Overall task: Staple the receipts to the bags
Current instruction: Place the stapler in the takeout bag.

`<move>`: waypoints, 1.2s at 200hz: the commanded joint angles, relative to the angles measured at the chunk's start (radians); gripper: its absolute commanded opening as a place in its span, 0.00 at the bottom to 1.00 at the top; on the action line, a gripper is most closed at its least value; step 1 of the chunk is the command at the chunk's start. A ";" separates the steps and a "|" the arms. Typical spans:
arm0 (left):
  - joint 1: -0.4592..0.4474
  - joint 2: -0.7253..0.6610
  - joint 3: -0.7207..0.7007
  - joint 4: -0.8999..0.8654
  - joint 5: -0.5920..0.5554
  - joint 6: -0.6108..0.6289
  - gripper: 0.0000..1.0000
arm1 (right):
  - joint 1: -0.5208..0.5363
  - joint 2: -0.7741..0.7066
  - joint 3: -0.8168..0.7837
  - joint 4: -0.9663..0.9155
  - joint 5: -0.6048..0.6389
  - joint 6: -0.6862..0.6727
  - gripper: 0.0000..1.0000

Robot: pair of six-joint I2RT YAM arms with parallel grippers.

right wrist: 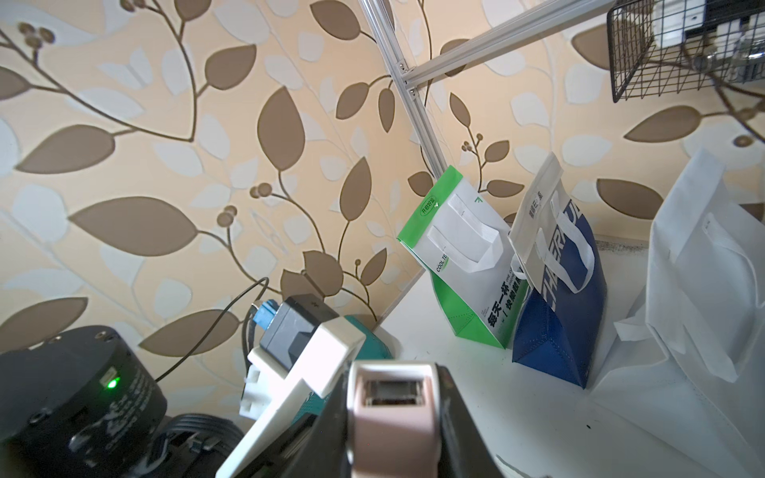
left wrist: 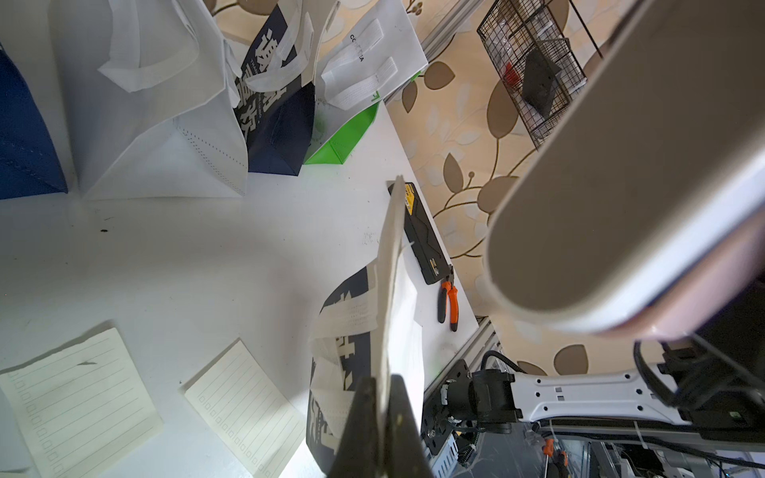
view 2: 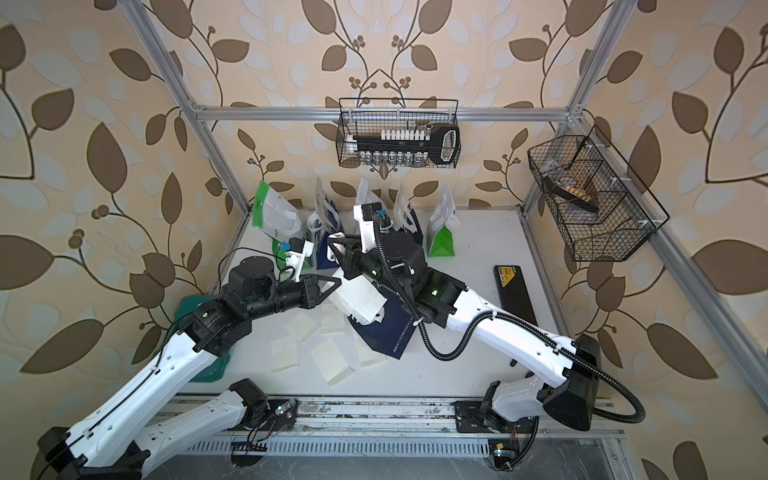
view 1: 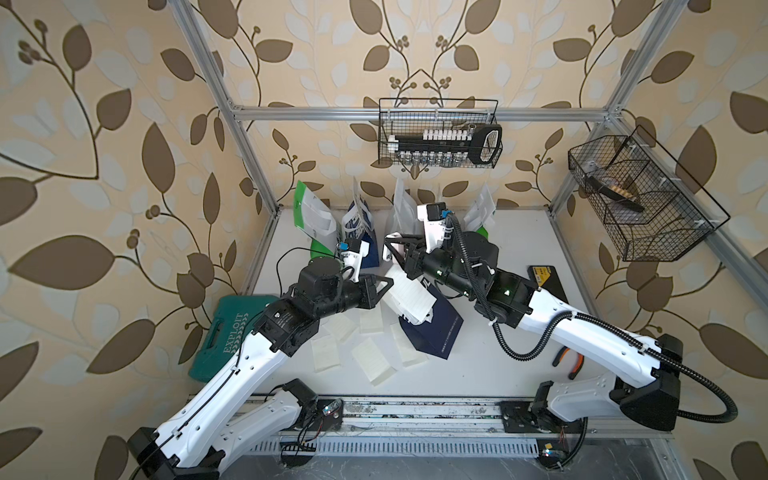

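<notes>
In both top views a navy bag [view 1: 436,336] [view 2: 388,336] is held up over the white worktop [view 1: 519,249] by its top end, in the left claw. The left claw [view 1: 386,286] is pinched tight on a receipt [view 1: 409,297], which sits over the bag's handle end. Just behind that end, the right claw [view 1: 390,248] grips a pink stapler [view 1: 397,252]. Loose receipts [view 1: 372,360] lie just in front of the bag, toward the left arm, and standing bags [view 1: 359,220] line the wall behind it.

In the left wrist view the receipt [left wrist: 393,269] is seen edge-on, clamped between the dark fingers [left wrist: 364,422] above the navy bag [left wrist: 352,356]. The stapler [left wrist: 621,186] looms close by.

In the right wrist view the right claw's jaws are partly closed around the stapler [right wrist: 393,418], with three standing bags [right wrist: 567,298] beyond.
</notes>
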 commanded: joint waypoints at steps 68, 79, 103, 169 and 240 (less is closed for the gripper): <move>-0.001 -0.021 0.067 0.005 0.013 0.008 0.00 | 0.002 0.022 0.026 -0.082 0.029 0.009 0.00; -0.001 -0.019 0.073 0.000 0.008 0.009 0.00 | 0.002 0.023 0.026 -0.087 0.028 0.008 0.00; -0.001 -0.021 0.082 -0.013 -0.011 0.015 0.00 | 0.002 0.025 0.029 -0.102 0.020 0.003 0.00; -0.001 -0.017 0.092 -0.020 -0.013 0.034 0.00 | 0.002 0.023 0.037 -0.131 0.006 -0.016 0.00; -0.001 -0.002 0.098 -0.024 0.032 0.042 0.00 | 0.003 0.060 0.081 -0.137 -0.004 -0.029 0.00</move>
